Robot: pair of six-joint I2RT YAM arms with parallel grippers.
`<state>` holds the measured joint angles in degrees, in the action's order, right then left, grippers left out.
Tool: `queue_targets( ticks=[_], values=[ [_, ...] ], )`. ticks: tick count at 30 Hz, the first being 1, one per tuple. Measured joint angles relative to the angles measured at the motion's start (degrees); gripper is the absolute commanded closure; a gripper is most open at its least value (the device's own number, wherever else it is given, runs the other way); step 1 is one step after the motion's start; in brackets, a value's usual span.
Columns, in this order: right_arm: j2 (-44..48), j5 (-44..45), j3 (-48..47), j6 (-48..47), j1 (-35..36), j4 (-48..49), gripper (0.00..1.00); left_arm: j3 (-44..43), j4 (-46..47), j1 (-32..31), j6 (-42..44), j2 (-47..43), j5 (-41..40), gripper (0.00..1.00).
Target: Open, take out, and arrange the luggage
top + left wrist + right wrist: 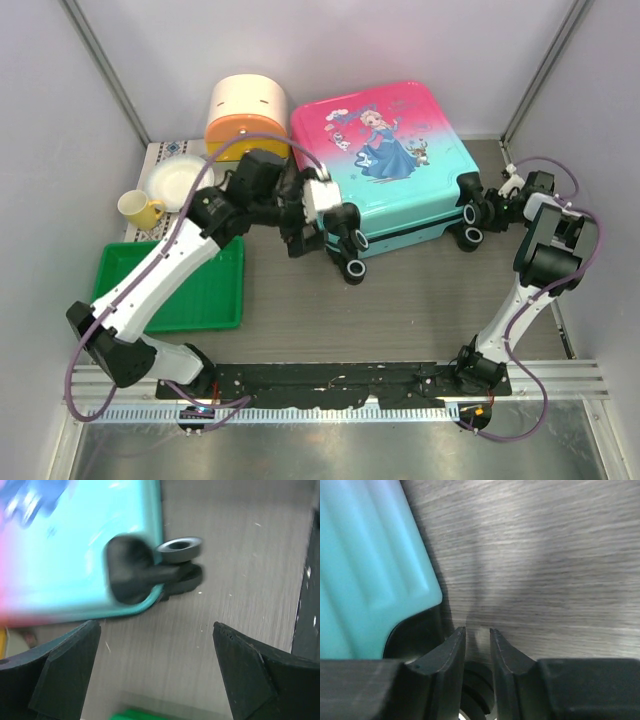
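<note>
The grey wood-grain table (400, 310) carried the luggage (400, 150) lying flat; left of the luggage sat 1 cream-and-orange box (248, 115), 1 patterned mat (165, 150) and 1 green tray (220, 292).

Left arm (160, 280): long white shell links set between bulky black joint housings.
Right arm (512, 305): the same build, white link and rounded black joints (a small white part sits at its wrist end).
Cables (69, 375): thin and purple, running in loose loops along each arm.
Left gripper (156, 630): matte black, with thick, wedge-shaped fingers (65, 670) that have flat, faceted faces.
Right gripper (477, 632): also black, with fingers (447, 665) that taper to blunt tips and a squared black body behind them.
Base plate (340, 378): flat black strip under both arms.
</note>
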<state>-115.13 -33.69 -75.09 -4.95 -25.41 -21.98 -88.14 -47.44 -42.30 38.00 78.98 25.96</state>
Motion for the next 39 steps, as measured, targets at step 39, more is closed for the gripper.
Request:
queue_targets(
  ticks=[39],
  values=[
    [8.4, -20.2, 5.1, -12.1, -14.4, -15.0, 0.7, 8.1, 31.8, 22.8, -68.8, 13.9, -6.6, 0.01]
  ],
)
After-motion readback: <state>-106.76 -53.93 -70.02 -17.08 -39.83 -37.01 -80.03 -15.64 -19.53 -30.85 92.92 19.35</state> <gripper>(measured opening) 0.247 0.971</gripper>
